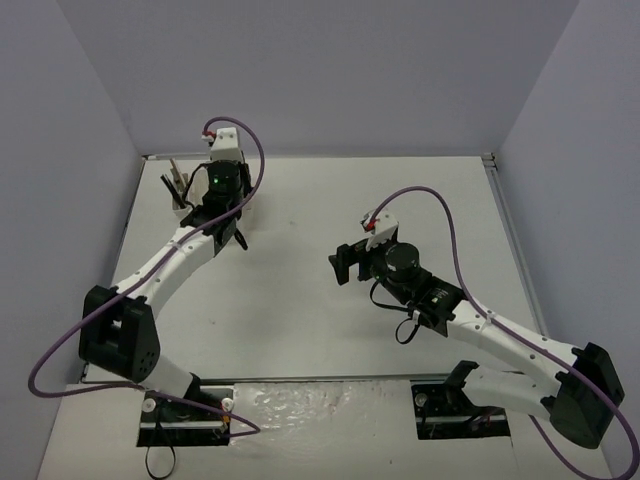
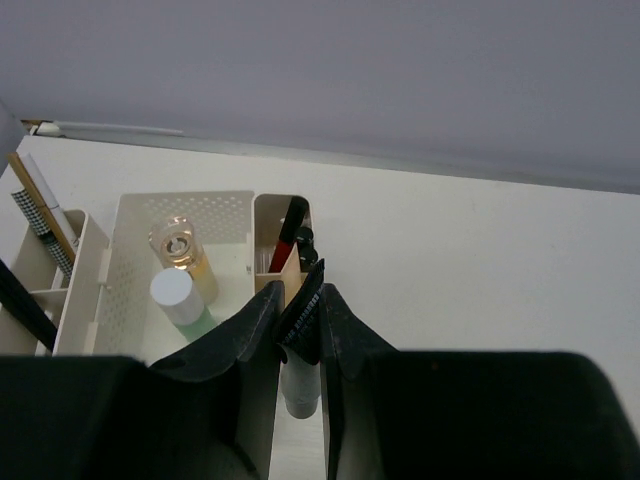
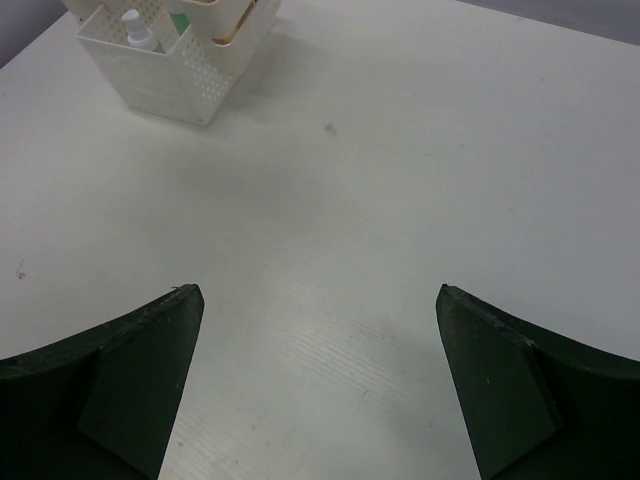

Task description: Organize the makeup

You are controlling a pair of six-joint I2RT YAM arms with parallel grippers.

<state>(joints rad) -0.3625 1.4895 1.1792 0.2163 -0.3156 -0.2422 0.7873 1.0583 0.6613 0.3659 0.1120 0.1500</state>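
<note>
White table (image 1: 300,310), lilac walls (image 1: 300,70); left gripper (image 2: 298,302) pinches ribbed-capped bottle (image 2: 300,388), right gripper (image 3: 315,292) spread

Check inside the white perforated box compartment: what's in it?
An amber glass bottle and a white-capped green bottle stand inside. The left gripper, shut on a black ribbed cap, covers the near corner.

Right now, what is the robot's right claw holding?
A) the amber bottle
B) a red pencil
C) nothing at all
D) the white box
C: in the right wrist view, the right gripper stands wide open above the table, with nothing in it.
</note>
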